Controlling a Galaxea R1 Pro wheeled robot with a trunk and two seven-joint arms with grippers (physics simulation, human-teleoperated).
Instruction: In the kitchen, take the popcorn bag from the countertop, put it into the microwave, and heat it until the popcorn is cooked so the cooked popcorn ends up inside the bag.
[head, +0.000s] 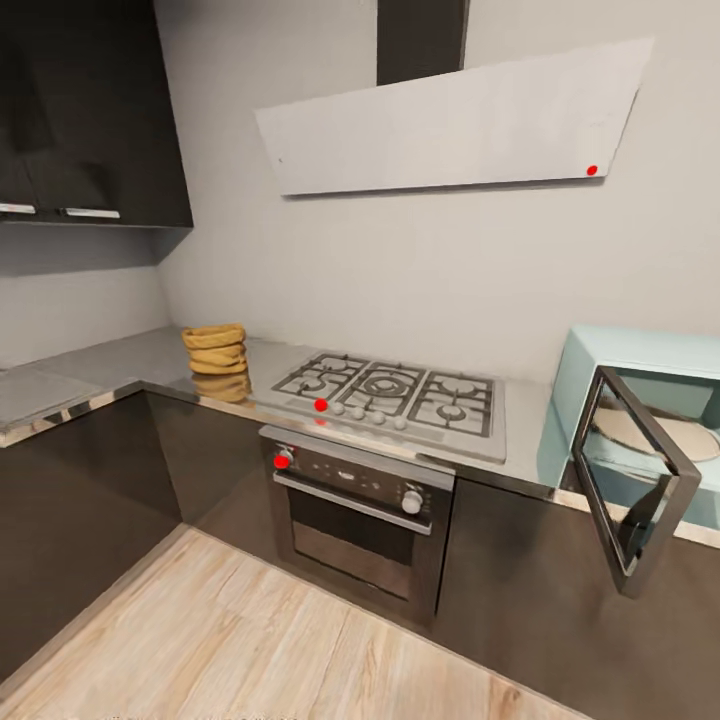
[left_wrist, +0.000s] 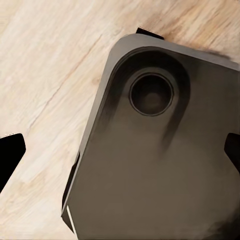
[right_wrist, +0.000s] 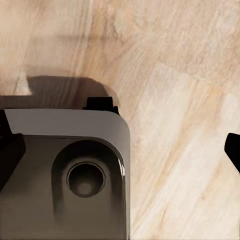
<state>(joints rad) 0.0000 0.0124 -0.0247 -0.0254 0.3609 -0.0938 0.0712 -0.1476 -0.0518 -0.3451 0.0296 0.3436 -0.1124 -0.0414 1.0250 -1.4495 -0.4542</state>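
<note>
The popcorn bag (head: 214, 349), a squat mustard-tan sack, stands upright on the grey countertop (head: 120, 365) near the corner, left of the hob. At the far right sits the mint-blue microwave (head: 640, 360), with its dark glass door (head: 640, 480) swung open and a pale round plate inside. My left gripper (left_wrist: 120, 152) is open, its black fingertips (left_wrist: 10, 155) at the picture's two sides, pointing down at the floor. My right gripper (right_wrist: 120, 150) is open too, with nothing between its fingers.
A steel gas hob (head: 395, 390) lies between bag and microwave, above a dark oven (head: 355, 510) with knobs. A flat white hood (head: 450, 120) hangs above. Dark cabinets line the corner. Both wrist views look down at my grey base (left_wrist: 160, 165) over light wood floor (head: 270, 650).
</note>
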